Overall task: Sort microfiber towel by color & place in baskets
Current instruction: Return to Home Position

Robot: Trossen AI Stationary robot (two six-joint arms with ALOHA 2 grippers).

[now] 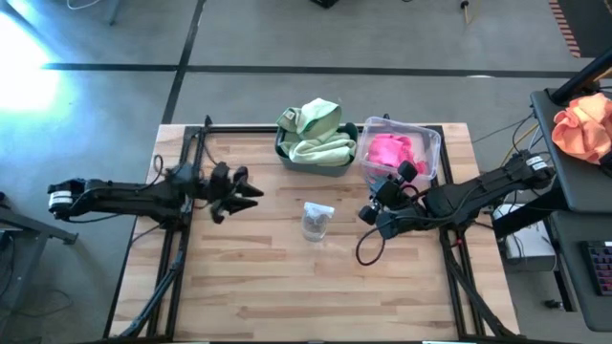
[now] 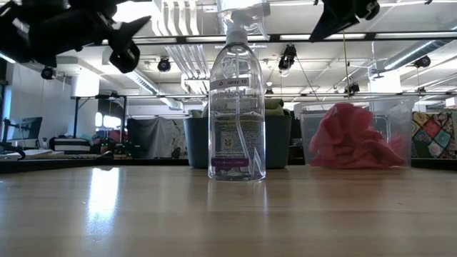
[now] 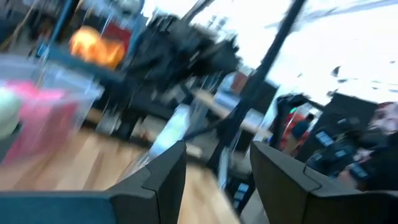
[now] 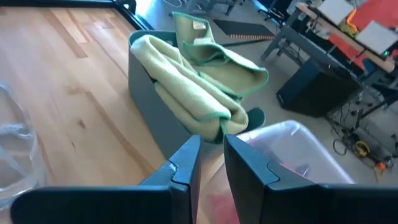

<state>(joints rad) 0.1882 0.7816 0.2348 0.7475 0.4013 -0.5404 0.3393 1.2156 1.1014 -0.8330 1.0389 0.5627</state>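
Note:
Light green microfiber towels [image 1: 314,134] [image 4: 193,81] lie piled in the dark teal basket [image 1: 284,153] [image 4: 146,81] at the table's far edge, one draped over its rim. Pink towels [image 1: 392,151] [image 2: 353,139] fill the clear basket [image 1: 435,143] [image 4: 292,134] beside it on the right. My right gripper [image 1: 371,210] [image 4: 211,155] hovers above the table by the clear basket's near left corner, its fingers a narrow gap apart with nothing between them. My left gripper [image 1: 251,193] [image 3: 217,149] hangs over the table's left half, open and empty.
A clear spray bottle [image 1: 317,220] [image 2: 237,107] stands upright at mid-table between the two grippers, in front of the baskets. An orange cloth bundle [image 1: 585,124] lies on a stand off the table's right side. Bare wood stretches across the near half.

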